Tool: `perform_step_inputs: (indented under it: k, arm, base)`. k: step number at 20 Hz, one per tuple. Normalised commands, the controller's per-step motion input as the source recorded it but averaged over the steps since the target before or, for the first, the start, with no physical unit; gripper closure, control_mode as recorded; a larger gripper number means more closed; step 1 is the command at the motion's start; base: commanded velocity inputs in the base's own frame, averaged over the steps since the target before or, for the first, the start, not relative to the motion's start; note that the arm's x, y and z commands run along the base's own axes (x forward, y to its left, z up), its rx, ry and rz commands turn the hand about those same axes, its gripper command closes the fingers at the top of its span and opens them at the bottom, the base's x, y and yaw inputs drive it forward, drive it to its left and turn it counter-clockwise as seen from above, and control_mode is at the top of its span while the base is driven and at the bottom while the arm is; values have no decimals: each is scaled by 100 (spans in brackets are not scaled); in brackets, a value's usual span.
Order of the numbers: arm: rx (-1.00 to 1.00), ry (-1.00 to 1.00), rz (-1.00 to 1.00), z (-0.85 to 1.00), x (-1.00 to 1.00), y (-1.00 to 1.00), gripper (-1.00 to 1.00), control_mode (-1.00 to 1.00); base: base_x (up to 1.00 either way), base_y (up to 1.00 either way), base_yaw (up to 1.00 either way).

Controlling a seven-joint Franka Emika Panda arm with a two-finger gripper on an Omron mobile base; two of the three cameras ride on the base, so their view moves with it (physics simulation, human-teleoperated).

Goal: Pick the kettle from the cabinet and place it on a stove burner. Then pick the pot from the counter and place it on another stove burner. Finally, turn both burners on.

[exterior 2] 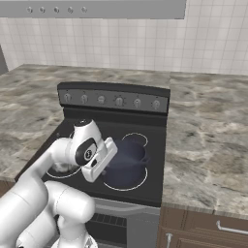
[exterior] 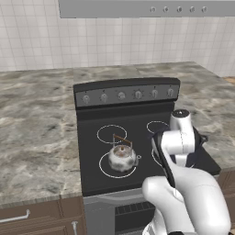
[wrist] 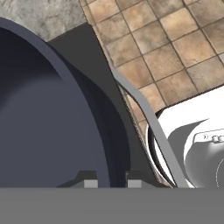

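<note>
The dark blue-grey pot (exterior 2: pixel 127 157) is over the stove's front right burner ring (exterior 2: pixel 127 185). My gripper (wrist: pixel 109 183) is shut on the pot's near rim (wrist: pixel 65 74), one fingertip (wrist: pixel 90 183) inside the wall and the other outside. Whether the pot's base touches the glass I cannot tell. The small silvery kettle (exterior: pixel 122 157) with its brown arched handle stands on the front left burner, a hand's width left of my arm. The stove (exterior: pixel 92 137) sits in the marble-look counter (exterior: pixel 36 119). The cabinet is under the counter.
A row of knobs (exterior: pixel 121 95) runs along the stove's back panel, with both rear burner rings (exterior: pixel 111 132) bare. A grey hood (exterior: pixel 137 8) hangs above. Brown drawers (exterior: pixel 27 215) lie under the counter. Tiled floor (wrist: pixel 175 43) shows beyond the stove's front edge.
</note>
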Motion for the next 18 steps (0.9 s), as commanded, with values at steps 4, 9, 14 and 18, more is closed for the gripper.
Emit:
perform_step_inputs:
  k: [4,9,14,18]
  arm:
    - [0,0,0,-20,1,0,100,-100]
    - [0,0,1,-20,3,0,100,-100]
    - [1,-3,2,-21,11,0,100,-100]
    - [2,0,2,-18,8,0,100,-100]
  base:
    - [0,0,0]
    - [0,0,0]
    - [0,0,0]
    - [0,0,0]
